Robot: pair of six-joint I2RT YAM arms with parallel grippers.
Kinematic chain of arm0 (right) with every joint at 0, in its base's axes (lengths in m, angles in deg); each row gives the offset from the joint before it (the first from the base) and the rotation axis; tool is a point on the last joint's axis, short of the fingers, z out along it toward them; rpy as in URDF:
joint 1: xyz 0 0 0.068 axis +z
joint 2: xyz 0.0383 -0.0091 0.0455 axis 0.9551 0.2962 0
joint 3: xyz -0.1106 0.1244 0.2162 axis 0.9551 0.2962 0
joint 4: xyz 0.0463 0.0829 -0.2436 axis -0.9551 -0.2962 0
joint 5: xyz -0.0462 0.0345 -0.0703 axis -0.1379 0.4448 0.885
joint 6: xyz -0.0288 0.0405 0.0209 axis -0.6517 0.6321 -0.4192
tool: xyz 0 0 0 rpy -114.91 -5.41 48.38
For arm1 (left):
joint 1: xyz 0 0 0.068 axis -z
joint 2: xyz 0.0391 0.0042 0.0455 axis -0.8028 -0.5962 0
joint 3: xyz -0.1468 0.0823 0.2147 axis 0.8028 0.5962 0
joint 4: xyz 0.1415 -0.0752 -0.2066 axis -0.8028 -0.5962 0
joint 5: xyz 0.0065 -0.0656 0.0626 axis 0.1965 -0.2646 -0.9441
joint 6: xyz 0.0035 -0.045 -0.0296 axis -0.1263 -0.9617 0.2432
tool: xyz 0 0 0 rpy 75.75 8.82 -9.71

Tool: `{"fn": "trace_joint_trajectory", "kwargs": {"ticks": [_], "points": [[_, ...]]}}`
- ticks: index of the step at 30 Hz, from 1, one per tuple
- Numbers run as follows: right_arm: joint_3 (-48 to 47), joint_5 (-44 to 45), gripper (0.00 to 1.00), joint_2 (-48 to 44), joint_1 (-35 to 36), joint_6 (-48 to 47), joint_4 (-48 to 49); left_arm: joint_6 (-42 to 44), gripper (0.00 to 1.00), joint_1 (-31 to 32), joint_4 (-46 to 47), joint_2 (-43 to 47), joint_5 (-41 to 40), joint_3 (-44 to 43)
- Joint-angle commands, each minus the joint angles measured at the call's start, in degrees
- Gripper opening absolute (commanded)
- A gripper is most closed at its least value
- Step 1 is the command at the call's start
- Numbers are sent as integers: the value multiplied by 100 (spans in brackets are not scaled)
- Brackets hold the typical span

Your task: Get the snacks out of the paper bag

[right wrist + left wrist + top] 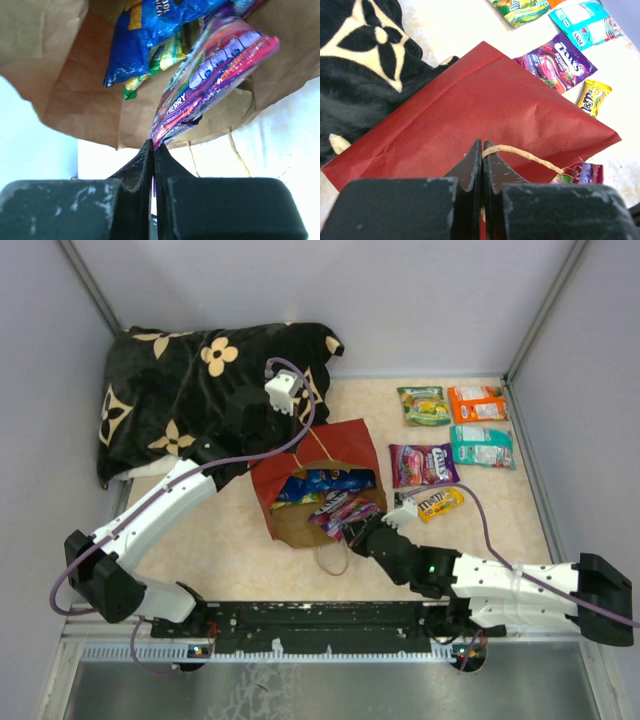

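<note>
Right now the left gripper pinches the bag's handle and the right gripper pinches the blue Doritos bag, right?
No. The right gripper pinches the purple-and-pink packet, not the blue Doritos bag, as the right wrist view shows. The left gripper does pinch the handle.

Overhead looks down; both wrist views closely face paper bag [470, 110].

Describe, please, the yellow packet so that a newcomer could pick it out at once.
Start at the red paper bag lying in the middle. Just right of its open mouth, on the near side of the purple packet, lies the yellow packet. It is the only yellow one outside the bag.
</note>
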Motion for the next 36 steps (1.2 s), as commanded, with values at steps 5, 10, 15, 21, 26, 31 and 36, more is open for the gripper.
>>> {"fn": "trace_joint_trajectory", "kwargs": {"ticks": [5,10,15,21,26,31,36], "points": [[-432,1022,0,-567,786,-683,-121,13,8,-61,101,33,-104,-84],[-623,1137,0,-310,1177,-682,-355,16,25,-58,98,41,-154,-94],[-883,1567,0,78,2094,-597,-394,71,52,-61,40,119,-197,-148],[-1865,3072,0,1172,3596,-597,-973,175,85,-61,25,492,-297,-168],[-2159,2761,0,1834,3950,-2813,1156,253,100,-68,48,848,-466,-163],[-2591,1828,0,2358,3951,-4298,2469,340,100,-132,159,1274,-790,-46],[-3117,589,0,2647,3476,-4381,2681,417,100,-318,339,1735,-1096,110]]}}
